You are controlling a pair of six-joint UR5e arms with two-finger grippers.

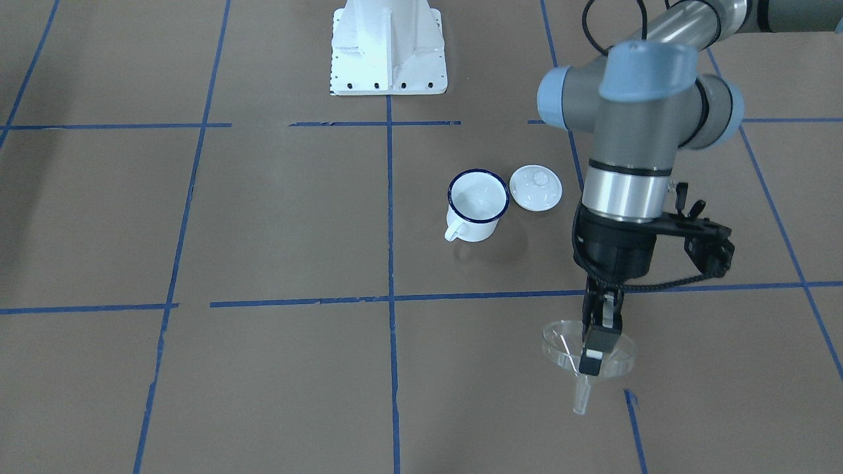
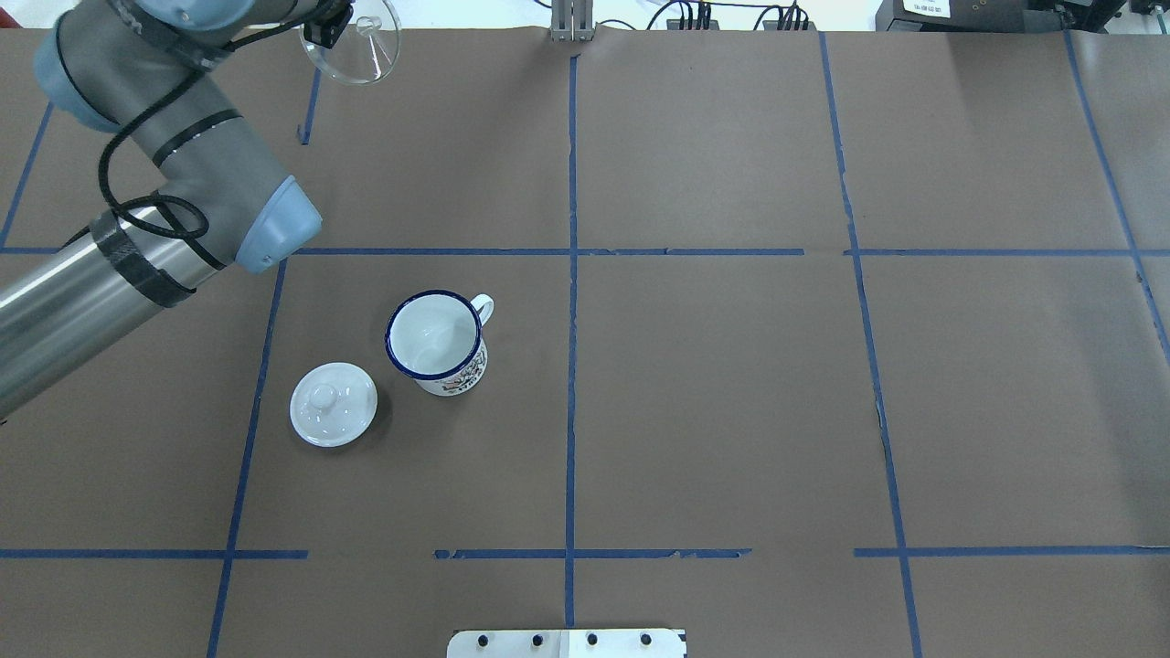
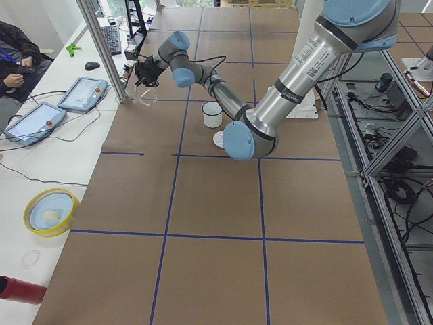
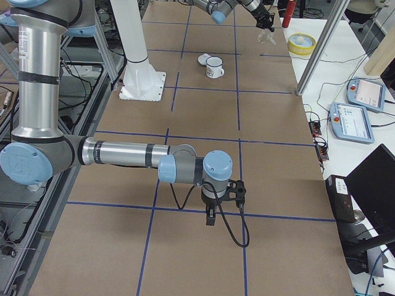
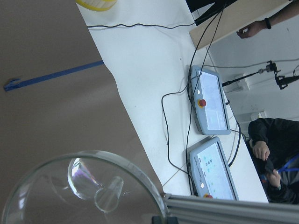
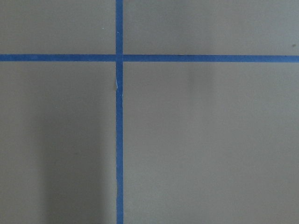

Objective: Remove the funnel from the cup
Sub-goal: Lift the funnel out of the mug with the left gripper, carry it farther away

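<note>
The clear plastic funnel (image 1: 616, 361) hangs in my left gripper (image 1: 596, 345), which is shut on its rim, above the table's far edge on the operators' side. It also shows in the overhead view (image 2: 364, 47) and in the left wrist view (image 5: 84, 186), spout pointing away. The white cup (image 1: 479, 204) with the blue rim stands upright and empty near the table's middle (image 2: 437, 340), well apart from the funnel. My right gripper (image 4: 210, 219) hovers low over the paper far from the cup; I cannot tell if it is open or shut.
A round white knobbed lid (image 1: 536, 187) (image 2: 334, 403) lies beside the cup. The white robot base (image 1: 388, 46) stands behind them. Beyond the table edge are two tablets (image 5: 212, 105), cables, an aluminium post (image 3: 101, 47) and a yellow bowl (image 3: 51, 211).
</note>
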